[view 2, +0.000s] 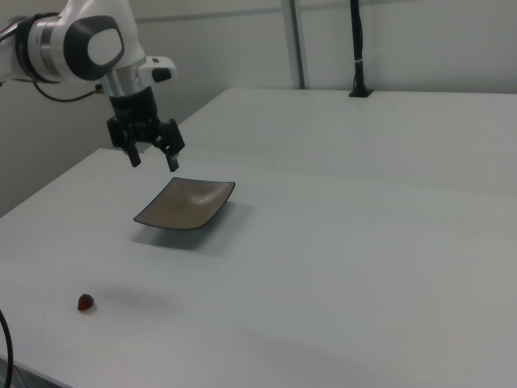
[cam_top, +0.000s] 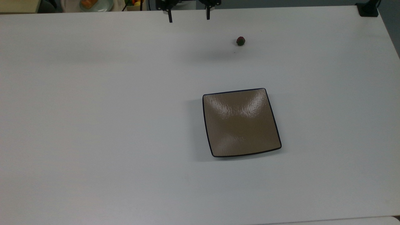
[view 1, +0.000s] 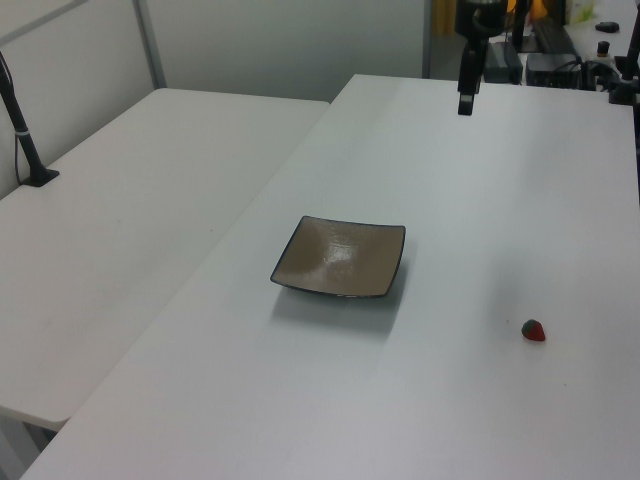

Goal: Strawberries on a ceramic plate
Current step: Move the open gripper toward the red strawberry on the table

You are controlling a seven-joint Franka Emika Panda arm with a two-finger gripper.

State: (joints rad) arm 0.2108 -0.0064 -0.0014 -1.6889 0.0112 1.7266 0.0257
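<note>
While the tool (view 2: 151, 156) hung in the air above the white bench (cam_top: 109, 125), I saw its two dark fingers (cam_top: 170, 17) spread apart with nothing between them. In the top view it sat at the upper edge, to the left of the strawberry (cam_top: 240, 41), well apart from it. The strawberry lay on the bare bench, well apart from the ceramic plate (cam_top: 240, 123), which held nothing. I could read no writing or labels anywhere. A second white table (view 1: 130, 200) stood just beside the bench, a black post (view 1: 25, 130) rising from it. Nothing stood between tool and strawberry.
</note>
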